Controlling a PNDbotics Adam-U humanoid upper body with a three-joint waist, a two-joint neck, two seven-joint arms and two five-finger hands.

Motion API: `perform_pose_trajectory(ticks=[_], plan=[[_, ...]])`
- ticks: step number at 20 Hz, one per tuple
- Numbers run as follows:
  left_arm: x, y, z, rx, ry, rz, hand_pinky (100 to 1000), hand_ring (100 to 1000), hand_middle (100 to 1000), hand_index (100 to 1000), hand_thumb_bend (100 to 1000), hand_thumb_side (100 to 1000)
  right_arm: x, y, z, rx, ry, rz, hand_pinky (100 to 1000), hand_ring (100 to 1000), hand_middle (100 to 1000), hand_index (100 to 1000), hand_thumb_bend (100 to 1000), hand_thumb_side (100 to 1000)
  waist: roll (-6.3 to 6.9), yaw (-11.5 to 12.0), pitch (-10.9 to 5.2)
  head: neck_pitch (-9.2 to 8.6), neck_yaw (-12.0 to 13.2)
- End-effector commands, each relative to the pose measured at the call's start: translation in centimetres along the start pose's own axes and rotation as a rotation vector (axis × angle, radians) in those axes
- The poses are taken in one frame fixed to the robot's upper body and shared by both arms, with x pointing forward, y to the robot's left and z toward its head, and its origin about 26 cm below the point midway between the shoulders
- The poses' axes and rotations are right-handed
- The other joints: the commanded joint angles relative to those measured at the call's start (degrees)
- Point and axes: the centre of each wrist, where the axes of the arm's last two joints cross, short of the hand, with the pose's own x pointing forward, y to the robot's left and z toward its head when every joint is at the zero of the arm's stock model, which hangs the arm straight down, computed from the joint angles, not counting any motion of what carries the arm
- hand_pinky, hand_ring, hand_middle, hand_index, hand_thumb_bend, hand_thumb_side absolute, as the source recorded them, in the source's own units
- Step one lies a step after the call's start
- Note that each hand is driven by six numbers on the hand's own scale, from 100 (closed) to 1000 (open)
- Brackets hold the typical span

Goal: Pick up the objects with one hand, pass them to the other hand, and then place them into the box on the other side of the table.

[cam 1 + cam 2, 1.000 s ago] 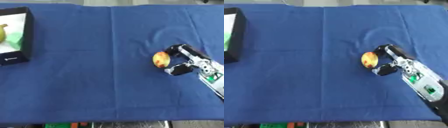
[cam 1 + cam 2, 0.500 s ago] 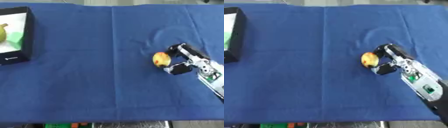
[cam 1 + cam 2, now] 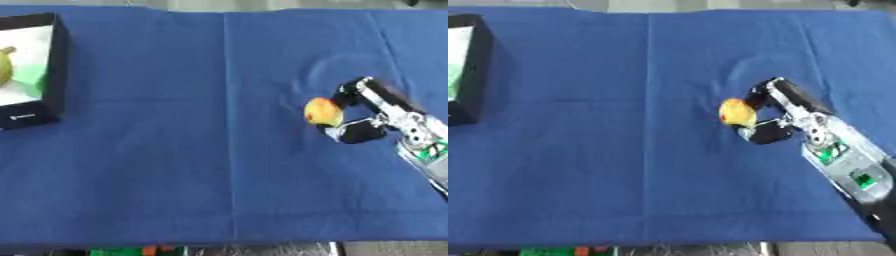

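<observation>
A small yellow-and-red round fruit (image 3: pixel 323 112) is right of the middle, above the blue cloth. My right hand (image 3: pixel 381 107) comes in from the lower right. Its fingers curl over the far side of the fruit and the thumb (image 3: pixel 354 133) closes on the near side, so the hand is shut on it. The fruit no longer touches the cloth. The black box (image 3: pixel 55 65) with a white inside stands at the far left and holds a yellow-green fruit (image 3: pixel 4 68). My left hand shows in no view.
The blue cloth (image 3: pixel 192 165) covers the whole table, with a rumpled patch (image 3: pixel 346 62) just beyond the hand. Small green and orange things (image 3: pixel 131 250) peek out below the table's front edge.
The fruit and my right hand have risen slightly; the fingers have closed on the fruit. The box has not moved.
</observation>
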Motion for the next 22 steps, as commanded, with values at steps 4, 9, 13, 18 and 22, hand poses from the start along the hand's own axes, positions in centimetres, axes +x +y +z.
perform_pose_trajectory(ticks=[4,9,13,18,22], plan=[[1.1,1.4,-0.4,0.014,-0.048,-0.012,797,751,762,707,113,707,1.9,-2.5,0.8,-0.061,-0.063,0.000,724,650,462,538,378,100,0.31,-0.01,-1.34,-0.14,-0.05],[3.6,1.4,-0.2,-0.038,-0.147,0.003,795,774,760,707,121,692,3.2,-2.8,0.2,-0.079,-0.101,-0.026,721,650,462,536,379,100,0.54,0.18,-1.54,-0.14,-0.20],[6.1,1.4,0.0,-0.088,-0.235,0.010,792,772,759,708,128,673,4.0,-2.8,-0.6,-0.092,-0.128,-0.047,717,650,463,535,380,100,0.75,0.46,-1.84,-0.14,-0.28],[9.2,1.3,0.6,-0.160,-0.343,0.009,787,769,754,710,138,639,4.6,-2.5,-1.7,-0.103,-0.148,-0.065,713,649,462,533,380,100,1.10,1.02,-2.19,-0.14,-0.53],[12.3,1.1,1.3,-0.238,-0.452,0.004,784,767,751,712,152,612,4.8,-2.1,-2.7,-0.127,-0.164,-0.086,707,647,463,533,385,100,1.36,1.52,-2.48,-0.14,-0.68]])
